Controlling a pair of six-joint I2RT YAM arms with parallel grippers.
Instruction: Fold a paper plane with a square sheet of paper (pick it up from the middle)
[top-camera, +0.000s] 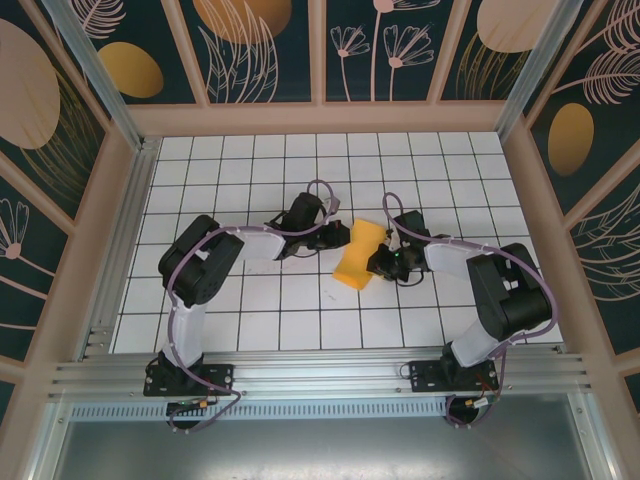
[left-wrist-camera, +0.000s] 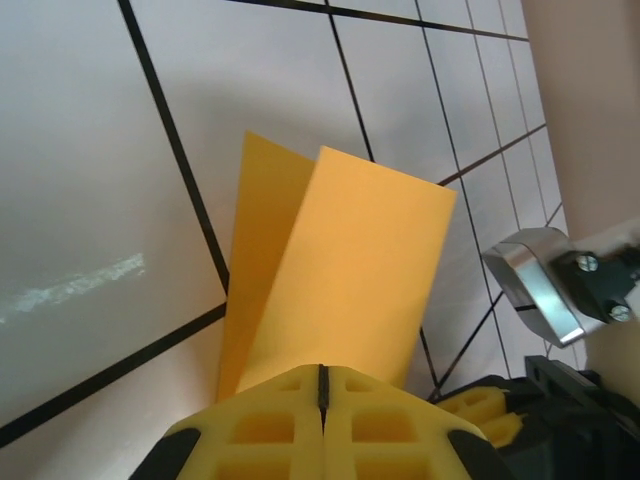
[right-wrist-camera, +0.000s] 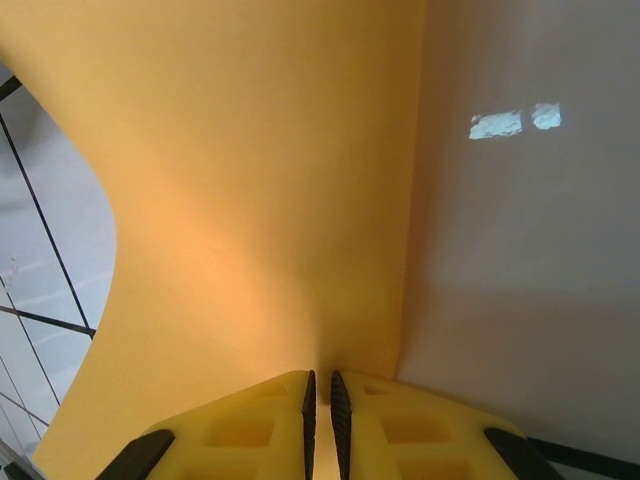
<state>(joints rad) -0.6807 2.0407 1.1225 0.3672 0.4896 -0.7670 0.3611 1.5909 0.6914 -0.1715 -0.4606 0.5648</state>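
A: Scene, biggest first?
B: White tabletop with black grid lines (top-camera: 250, 320). Fenced on three sides by dark panels with leaf prints in beige frames (top-camera: 260, 50). Aluminium rail (top-camera: 320, 375) across the near edge, both bases bolted to it.

A: Arms?
B: Grey-and-black left arm (top-camera: 200, 265) bent in from the left side. Grey-and-black right arm (top-camera: 500, 290) bent in from the right. Wrists facing each other near mid-table, close together.

A: Paper location?
B: Thin orange square sheet of paper (top-camera: 358, 255) right between the two wrists, around table centre. From above: narrow at the waist, flaring toward both ends. From the left wrist: doubled over, two layers fanning apart away from the fingers, grid tiles behind. From the right wrist: one broad curved orange face rising from the fingers, bare white table beside it on the right. Contact between far edge and table: cannot tell.

A: Jaws?
B: Left gripper (left-wrist-camera: 322, 372): yellow fingers pressed tight together, pinching the sheet's fold. Right gripper (right-wrist-camera: 320, 378): yellow fingers part open, small gap between them, at the sheet's edge from the opposite side.
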